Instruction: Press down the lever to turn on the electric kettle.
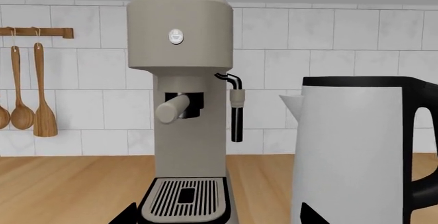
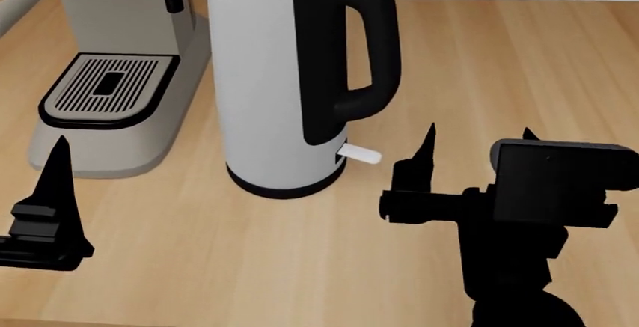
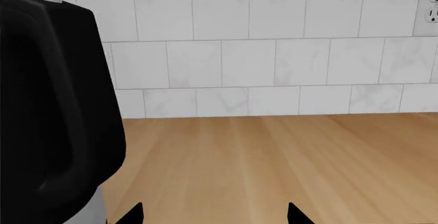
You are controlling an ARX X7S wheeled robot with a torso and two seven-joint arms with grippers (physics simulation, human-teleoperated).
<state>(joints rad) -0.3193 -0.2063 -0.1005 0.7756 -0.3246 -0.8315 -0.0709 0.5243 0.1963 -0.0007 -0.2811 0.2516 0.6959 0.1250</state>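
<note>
Right gripper (image 2: 477,155), nearest the desk's front edge: jaws apart, empty. Lever (image 2: 360,153): short white tab at the foot of the kettle (image 2: 274,80), under the handle, pointing right toward that gripper, just left of its near fingertip. Left gripper (image 2: 55,192): front-left, farther off; jaws apart, empty.

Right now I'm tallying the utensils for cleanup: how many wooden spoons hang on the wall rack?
3 visible in the left wrist view, under the wooden rack: one spoon, a flatter one beside it, and a third cut off by the picture edge. More may hang beyond it.
</note>
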